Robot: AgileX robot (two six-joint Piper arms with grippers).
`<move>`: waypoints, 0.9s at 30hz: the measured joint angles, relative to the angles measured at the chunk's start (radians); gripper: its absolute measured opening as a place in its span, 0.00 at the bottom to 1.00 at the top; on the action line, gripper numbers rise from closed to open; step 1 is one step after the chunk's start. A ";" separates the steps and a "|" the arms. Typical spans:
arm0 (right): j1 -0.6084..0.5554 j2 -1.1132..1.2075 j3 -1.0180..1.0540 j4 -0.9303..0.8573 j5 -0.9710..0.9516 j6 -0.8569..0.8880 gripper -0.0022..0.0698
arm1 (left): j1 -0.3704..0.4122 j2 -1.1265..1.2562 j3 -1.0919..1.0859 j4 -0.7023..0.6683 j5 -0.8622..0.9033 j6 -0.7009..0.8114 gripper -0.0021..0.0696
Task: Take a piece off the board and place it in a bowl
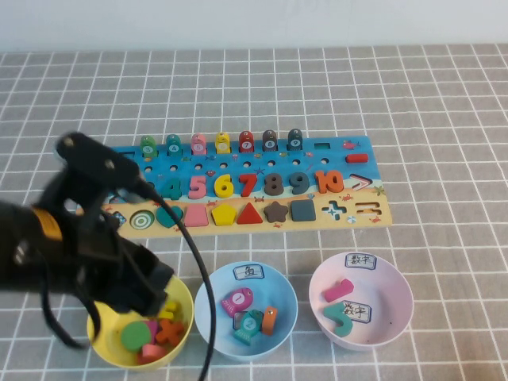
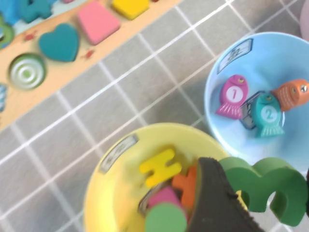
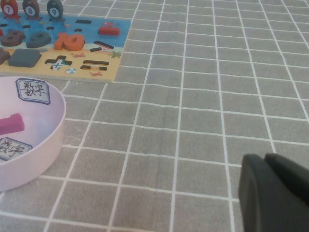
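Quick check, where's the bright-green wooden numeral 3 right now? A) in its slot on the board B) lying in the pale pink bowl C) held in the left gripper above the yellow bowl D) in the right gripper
C: the left wrist view shows the bright-green wooden numeral 3 clamped in the left gripper over the yellow bowl; the right gripper holds nothing.

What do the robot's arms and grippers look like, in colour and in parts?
The left arm is black with an orange band, and a black cable loops beside it. The left gripper has dark, matte fingers. The right gripper shows only dark, rounded fingers; its arm is out of view.

Bright-green piece [image 2: 268, 186], blue-and-tan board [image 1: 361, 213], pale pink bowl [image 1: 394, 316], grey-checked cloth [image 1: 444, 103].
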 joint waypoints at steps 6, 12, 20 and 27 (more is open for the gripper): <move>0.000 0.000 0.000 0.000 0.000 0.000 0.01 | -0.154 0.008 0.136 0.011 -0.309 -0.002 0.48; 0.000 0.000 0.000 0.000 0.000 0.000 0.01 | -0.266 0.119 0.134 0.011 -0.482 -0.002 0.48; 0.000 0.000 0.000 0.000 0.000 0.000 0.01 | -0.324 0.330 -0.007 -0.008 -0.449 -0.081 0.48; 0.000 0.000 0.000 0.000 0.000 0.000 0.01 | -0.385 0.451 -0.210 -0.008 -0.305 -0.157 0.48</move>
